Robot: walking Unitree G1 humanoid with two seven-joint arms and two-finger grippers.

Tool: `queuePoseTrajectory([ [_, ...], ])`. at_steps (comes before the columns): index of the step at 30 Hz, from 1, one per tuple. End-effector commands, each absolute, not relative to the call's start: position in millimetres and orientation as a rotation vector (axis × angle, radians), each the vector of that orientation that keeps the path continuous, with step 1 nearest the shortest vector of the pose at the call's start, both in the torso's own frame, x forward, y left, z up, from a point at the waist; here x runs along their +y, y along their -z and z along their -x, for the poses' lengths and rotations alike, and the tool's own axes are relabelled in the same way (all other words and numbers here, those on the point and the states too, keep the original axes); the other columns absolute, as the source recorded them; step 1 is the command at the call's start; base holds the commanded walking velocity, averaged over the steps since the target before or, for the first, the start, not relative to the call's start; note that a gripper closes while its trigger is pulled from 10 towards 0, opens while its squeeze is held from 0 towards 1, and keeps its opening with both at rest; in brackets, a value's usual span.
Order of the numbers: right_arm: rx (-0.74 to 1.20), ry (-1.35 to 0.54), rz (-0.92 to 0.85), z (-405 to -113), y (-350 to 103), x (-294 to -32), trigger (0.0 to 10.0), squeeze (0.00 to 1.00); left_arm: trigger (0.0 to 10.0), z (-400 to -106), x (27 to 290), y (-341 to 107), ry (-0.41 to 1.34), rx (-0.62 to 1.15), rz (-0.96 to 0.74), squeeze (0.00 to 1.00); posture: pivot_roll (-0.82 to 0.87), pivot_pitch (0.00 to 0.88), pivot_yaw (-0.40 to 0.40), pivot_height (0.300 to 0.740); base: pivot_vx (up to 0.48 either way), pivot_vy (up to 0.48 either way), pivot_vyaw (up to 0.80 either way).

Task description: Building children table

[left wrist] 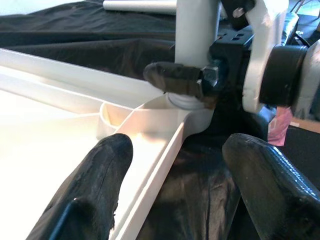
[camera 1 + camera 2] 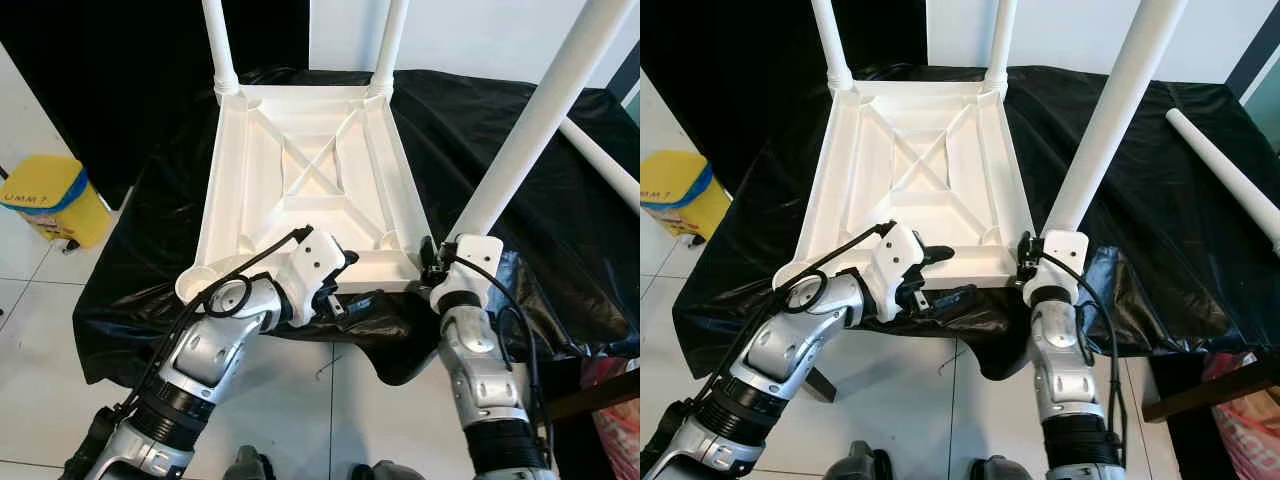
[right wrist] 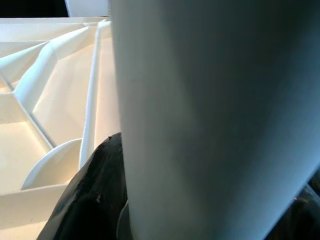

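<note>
The right tool (image 2: 432, 262) is clenched on the leg (image 2: 520, 150); the left wrist view shows the left tool (image 1: 175, 165) released astride the tabletop (image 2: 300, 170) rim.

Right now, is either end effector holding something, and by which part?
The right end effector grips the white table leg near its bottom end, at the tabletop's corner socket. The left end effector is open astride the tabletop's near rim.

The upturned tabletop (image 2: 300, 190) lies on the cloth-draped bench (image 2: 480, 130) before me. My right gripper (image 2: 432, 262) clasps the leg (image 2: 530, 140) at its near right corner. A loose leg (image 2: 1225, 170) lies along the bench's right edge.
</note>
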State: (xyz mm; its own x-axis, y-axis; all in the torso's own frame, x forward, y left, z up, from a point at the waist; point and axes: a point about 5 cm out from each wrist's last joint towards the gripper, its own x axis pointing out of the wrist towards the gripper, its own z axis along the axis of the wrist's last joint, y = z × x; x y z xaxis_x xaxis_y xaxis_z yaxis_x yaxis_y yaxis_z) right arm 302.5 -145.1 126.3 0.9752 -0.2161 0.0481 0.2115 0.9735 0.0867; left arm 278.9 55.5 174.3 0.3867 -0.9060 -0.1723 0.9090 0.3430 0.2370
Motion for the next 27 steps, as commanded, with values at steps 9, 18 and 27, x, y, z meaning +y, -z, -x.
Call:
queuePoseTrajectory([
  [9,-0.001,0.178,-0.108,-293,-107,-144,10.0,0.0,10.0,-287,57,-174,1.075,-0.011,-0.324,0.0,0.01,0.077,-0.051,0.74,0.0,0.0,0.0],
  [18,-0.088,0.101,-0.072,-293,-117,-153,10.0,1.0,10.0,-290,57,-174,1.066,-0.024,-0.328,0.0,0.01,0.023,-0.057,0.74,0.0,0.0,0.0],
  [27,-0.126,-0.073,-0.034,-284,-119,-165,10.0,0.0,10.0,-289,60,-171,1.069,-0.018,-0.339,0.0,0.01,0.01,-0.047,0.74,0.0,0.0,0.0],
])
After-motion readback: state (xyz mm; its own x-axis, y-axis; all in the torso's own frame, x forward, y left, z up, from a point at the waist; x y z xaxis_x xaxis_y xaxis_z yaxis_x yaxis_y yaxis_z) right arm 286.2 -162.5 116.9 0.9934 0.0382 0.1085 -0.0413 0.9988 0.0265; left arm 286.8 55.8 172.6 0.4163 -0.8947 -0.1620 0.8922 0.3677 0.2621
